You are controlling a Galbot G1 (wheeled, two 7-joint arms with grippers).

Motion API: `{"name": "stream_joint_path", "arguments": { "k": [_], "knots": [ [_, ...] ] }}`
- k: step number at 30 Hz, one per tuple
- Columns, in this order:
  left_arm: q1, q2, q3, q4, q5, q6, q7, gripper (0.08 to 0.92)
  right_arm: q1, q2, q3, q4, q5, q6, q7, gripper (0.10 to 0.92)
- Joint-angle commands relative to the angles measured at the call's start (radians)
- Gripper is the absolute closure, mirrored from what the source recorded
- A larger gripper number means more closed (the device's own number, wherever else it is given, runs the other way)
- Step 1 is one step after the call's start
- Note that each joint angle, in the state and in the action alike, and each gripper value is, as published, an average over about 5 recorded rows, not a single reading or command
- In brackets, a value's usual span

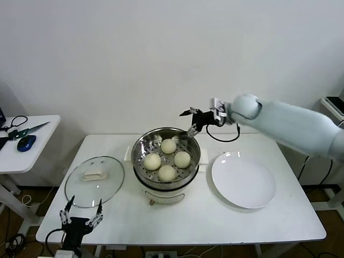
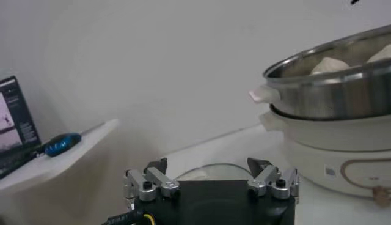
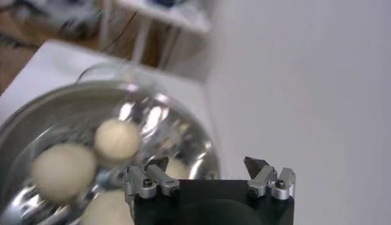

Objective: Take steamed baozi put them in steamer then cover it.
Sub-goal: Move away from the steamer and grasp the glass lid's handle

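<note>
At the table's point(image 1: 177, 226) near left edge the left gripper point(image 1: 81, 217) is raised in the air, its fingers spread wide and grasping nothing. Just beyond it the cover point(image 1: 94, 180) lies flat on the tabletop, its clear glass ringed by a metal rim, the cream handle on top; its left rim comes close to the table's left edge. In the left wrist view the cover's rim point(image 2: 214, 172) shows between the gripper's point(image 2: 211, 177) fingertips, farther off.

At the middle of the table stands the steamer point(image 1: 166, 161), a shiny steel pot on a white base with side handles. A strip of bare tabletop separates it from the cover on the left. All four steamed baozi point(image 1: 167, 173) rest inside on the perforated floor, smooth and cream-white, set close together in a diamond. The pot stands uncovered.

To the right, just beside the steamer's base, lies a flat white plate point(image 1: 243, 180) with nothing on it. Bare table runs in front of both steamer and plate to the near edge.

The right gripper point(image 1: 190, 120) hangs in the air above the steamer's far right rim, its fingers released and wide apart, holding nothing. In the right wrist view the baozi point(image 3: 116, 139) lie beneath the gripper point(image 3: 208, 174).

Far left, apart from the main table, a small side table point(image 1: 32, 145) carries scissors point(image 1: 26, 129) and a blue mouse point(image 1: 26, 142).
</note>
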Motion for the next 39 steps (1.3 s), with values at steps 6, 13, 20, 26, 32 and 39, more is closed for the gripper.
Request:
{"name": "stream_joint_path", "arguments": {
  "k": [6,13,20,26,32,39],
  "knots": [
    [-0.036,-0.001,-0.014,-0.028,0.139,-0.001,0.001,0.177,-0.926,-0.212,1.021,0.246,-0.085,0.137,0.312,0.203],
    [-0.069,0.003,-0.051,-0.043,0.554,-0.064,-0.017,0.177,-1.211,-0.122,1.331,0.297,-0.169,0.079,0.323,0.203],
    [-0.1,0.057,-0.052,-0.019,1.04,-0.03,-0.026,0.177,-1.449,-0.02,1.53,0.363,-0.271,0.065,0.305,0.203],
    [-0.132,0.111,-0.014,0.074,1.293,0.005,0.003,0.177,-1.546,0.04,1.608,0.363,-0.343,0.091,0.303,0.203],
    [-0.242,0.156,0.034,0.257,1.283,0.0,-0.053,0.177,-1.61,0.079,1.676,0.375,-0.366,0.087,0.304,0.203],
    [-0.395,0.194,0.085,0.436,1.23,-0.004,-0.063,0.177,-1.664,0.122,1.733,0.358,-0.415,0.067,0.306,0.203]
  ]
}}
